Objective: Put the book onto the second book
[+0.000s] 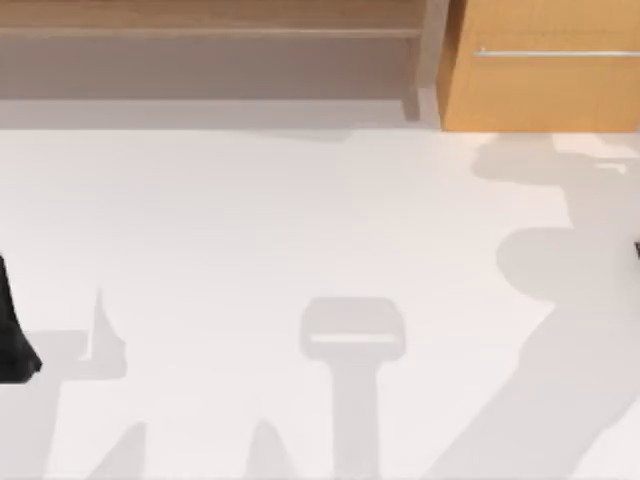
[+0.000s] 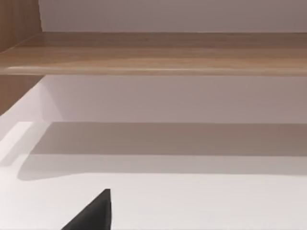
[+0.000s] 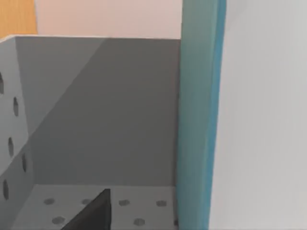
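Facing teal book (image 3: 196, 120) edge, covers hidden

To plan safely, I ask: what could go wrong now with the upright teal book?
1. The teal book stands upright right beside a white surface; pulling it out may drag that neighbour along.
2. The grey perforated wall is close to the right gripper, so lifting may scrape it.
The left arm waits at the table's left edge.
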You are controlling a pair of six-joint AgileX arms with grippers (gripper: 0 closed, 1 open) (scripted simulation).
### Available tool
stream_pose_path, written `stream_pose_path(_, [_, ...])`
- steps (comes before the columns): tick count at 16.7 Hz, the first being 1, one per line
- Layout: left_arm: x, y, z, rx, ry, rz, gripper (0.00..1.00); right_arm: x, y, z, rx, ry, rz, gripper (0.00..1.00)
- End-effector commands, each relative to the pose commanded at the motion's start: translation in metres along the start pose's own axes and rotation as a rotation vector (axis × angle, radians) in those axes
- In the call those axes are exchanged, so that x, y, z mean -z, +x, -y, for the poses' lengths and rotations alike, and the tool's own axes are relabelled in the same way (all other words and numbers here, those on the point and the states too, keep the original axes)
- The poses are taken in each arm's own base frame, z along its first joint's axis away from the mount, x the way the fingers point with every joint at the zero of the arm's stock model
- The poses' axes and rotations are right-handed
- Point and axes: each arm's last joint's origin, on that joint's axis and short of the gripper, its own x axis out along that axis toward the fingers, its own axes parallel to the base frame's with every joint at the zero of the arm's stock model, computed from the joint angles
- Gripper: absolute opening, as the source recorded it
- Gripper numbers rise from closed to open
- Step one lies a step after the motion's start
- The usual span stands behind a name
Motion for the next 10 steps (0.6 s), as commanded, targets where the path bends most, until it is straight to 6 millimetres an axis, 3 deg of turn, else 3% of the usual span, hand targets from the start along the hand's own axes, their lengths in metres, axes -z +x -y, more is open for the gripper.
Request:
stream_pose_path(7, [0.000, 0.000, 0.000, 0.000, 0.000, 0.000, 1.00, -0.001, 0.027, 0.002, 0.002, -0.001, 0.003, 1.00])
stream_pose_path(10, [0.000, 0.000, 0.000, 0.000, 0.000, 0.000, 1.00, -0.001, 0.029, 0.002, 0.002, -0.001, 0.003, 1.00])
